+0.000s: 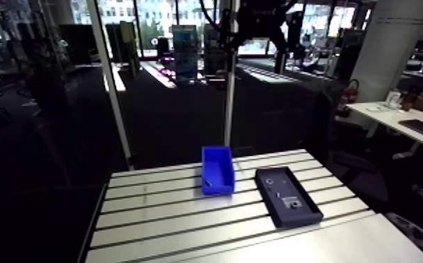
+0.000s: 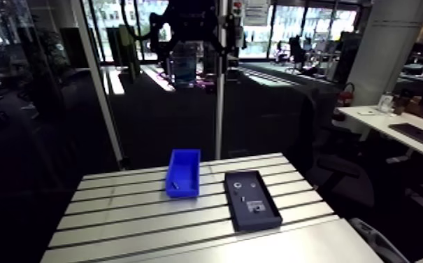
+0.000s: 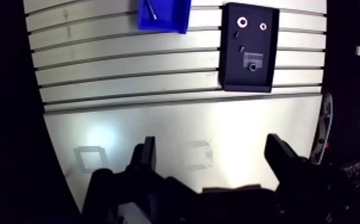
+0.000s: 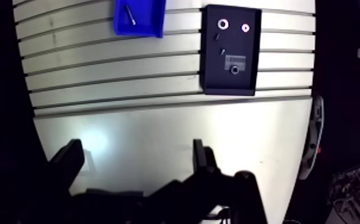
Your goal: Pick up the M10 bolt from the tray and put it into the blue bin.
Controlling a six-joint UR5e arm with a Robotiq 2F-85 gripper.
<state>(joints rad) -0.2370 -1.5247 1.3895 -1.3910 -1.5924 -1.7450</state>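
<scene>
Since a slim silver bolt [image 3: 152, 10] is seen lying inside the blue bin [image 3: 179, 25], the task is judged to be done or all but done. Whether it is the M10 cannot be told at this size. Nothing is held by the tool [image 3: 212, 146]: its two fingers are spread wide, with only bare desk [image 3: 128, 71] showing between them. It is hung high over the near part of the desk, well apart from both bin and tray [image 3: 247, 80].

In the tray a large ring [image 3: 242, 22], a small ring [image 3: 263, 26], a ribbed grey piece [image 3: 253, 58] and a few small dark parts are made out. No bolt-like shape is recognised among them, though the smallest cannot be named. At most a retreat is judged to be left.

The far part of the desk is formed of slotted aluminium, the slots running across. Bin and tray are set side by side on it, near but not touching. The near part is a smooth pale plate, on which a glare patch [image 3: 102, 138] and faint square marks are seen. Ample free room is offered beside the bin and between the things and the tool.
</scene>
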